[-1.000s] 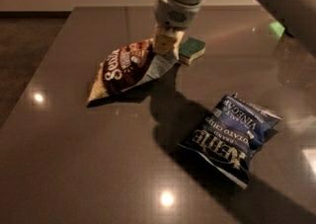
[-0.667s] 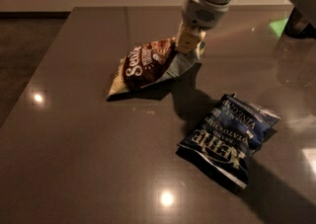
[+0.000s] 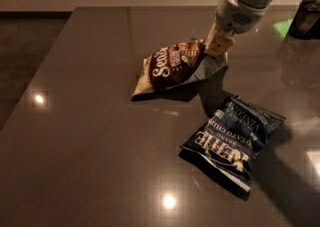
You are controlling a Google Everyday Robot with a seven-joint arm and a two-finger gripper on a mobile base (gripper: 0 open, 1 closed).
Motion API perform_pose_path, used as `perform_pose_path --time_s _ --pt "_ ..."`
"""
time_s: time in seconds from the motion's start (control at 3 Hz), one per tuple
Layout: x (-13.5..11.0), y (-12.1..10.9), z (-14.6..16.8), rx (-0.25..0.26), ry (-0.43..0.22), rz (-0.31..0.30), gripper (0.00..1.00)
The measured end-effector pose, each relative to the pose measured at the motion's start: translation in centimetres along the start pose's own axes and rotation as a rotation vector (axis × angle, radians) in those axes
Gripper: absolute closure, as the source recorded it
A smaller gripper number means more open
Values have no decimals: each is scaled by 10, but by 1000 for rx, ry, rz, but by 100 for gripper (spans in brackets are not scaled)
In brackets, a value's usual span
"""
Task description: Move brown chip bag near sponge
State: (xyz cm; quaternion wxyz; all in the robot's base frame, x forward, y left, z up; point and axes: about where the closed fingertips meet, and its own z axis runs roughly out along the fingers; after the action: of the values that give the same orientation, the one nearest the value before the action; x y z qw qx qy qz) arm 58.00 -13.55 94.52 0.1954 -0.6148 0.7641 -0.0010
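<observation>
camera view, looking down from the front: claw (image 3: 218, 46) toward the far right of the counter (image 3: 85, 136), clenched on the upper right corner of the brown chip bag (image 3: 172, 66), that corner raised and the cream-yellow end down on the surface to the left. sponge nowhere visible, possibly hidden behind the bag or the claw, so cannot place it. judged as mid-move, with the drop-off not yet made. to do this step well: keep the pinch firm on the crimped seam, foil being slick and apt to slip out; travel slowly and low, letting the trailing end slide rather than swing; steer clear of the blue kettle bag (image 3: 232, 141) lying flat toward the front right, close to the brown one but apart from it; set down beside the sponge, near and not on top of it; release only with the bag lying settled. materials and shapes: crinkled foil, dark brown with large white lettering, puffed like a pillow, probably light and easily crushed, silvery on the fold just under the claw; blue bag likewise creased and glossy, flatter, with a rough torn-looking lower edge; counter hard, dark and polished, mirroring lamps as bright spots, so likely little friction under a dragged bag. dark object (image 3: 307, 13) at the far right edge, too cut off to name; green glint (image 3: 282, 26) on the counter beside it, nature unclear.
</observation>
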Motion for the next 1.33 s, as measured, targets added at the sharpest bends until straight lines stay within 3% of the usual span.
perform_pose_path --time_s 0.33,0.67,1.33 --pt "16 -9 -8 18 2 29 85" --pt "23 -11 -13 30 -2 33 63" --pt "25 -3 -7 5 -11 27 15"
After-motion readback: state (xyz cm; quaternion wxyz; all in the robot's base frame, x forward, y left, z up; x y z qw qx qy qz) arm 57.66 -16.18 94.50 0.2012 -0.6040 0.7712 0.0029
